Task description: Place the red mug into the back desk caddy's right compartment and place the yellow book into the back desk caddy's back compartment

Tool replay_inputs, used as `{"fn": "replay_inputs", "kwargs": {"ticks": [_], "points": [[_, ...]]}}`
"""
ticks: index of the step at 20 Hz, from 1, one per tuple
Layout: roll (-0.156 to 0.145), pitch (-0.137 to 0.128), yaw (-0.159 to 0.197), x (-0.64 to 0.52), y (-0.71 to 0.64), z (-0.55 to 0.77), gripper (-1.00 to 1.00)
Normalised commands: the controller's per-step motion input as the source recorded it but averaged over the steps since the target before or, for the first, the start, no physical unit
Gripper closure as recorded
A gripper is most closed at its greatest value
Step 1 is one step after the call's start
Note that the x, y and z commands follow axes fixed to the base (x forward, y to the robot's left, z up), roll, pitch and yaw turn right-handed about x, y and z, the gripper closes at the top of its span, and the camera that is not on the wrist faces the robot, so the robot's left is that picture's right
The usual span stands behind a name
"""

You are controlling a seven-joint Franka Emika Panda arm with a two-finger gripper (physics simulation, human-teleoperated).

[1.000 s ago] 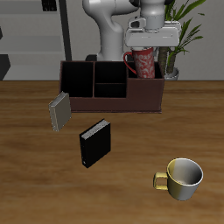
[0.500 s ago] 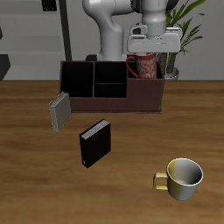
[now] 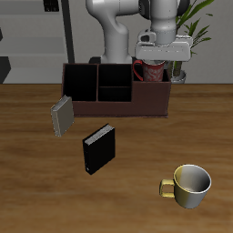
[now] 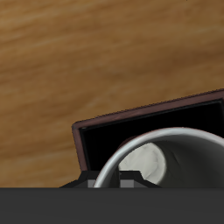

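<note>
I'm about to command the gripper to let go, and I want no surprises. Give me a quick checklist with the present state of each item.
1. red mug inside the back desk caddy, in its right compartment: ok.
2. Mug resting on the compartment floor: cannot tell.
3. Mug upright: ok.
4. gripper state on the mug: holding it by the rim.
5. yellow book placed: not ok, it leans outside the caddy's end.

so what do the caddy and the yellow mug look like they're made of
The back desk caddy looks like dark reddish-brown wood or board with a matte finish and a black interior. The white and yellow mug looks like glazed ceramic or polished metal: it shows soft highlights on its rim. Renders leave both open.
</note>
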Motion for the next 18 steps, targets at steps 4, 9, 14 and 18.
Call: {"fn": "replay_inputs", "kwargs": {"ticks": [4,9,14,18], "points": [[0.052,0.023,0.022,-0.04,0.20,-0.19,1.00],[0.024,-0.020,-0.006,-0.08,0.08,0.05,1.00],[-0.039,0.019,-0.023,0.08,-0.12,-0.10,1.00],[-0.035,-0.005,-0.015,0.00,-0.09,-0.04,-1.00]]}}
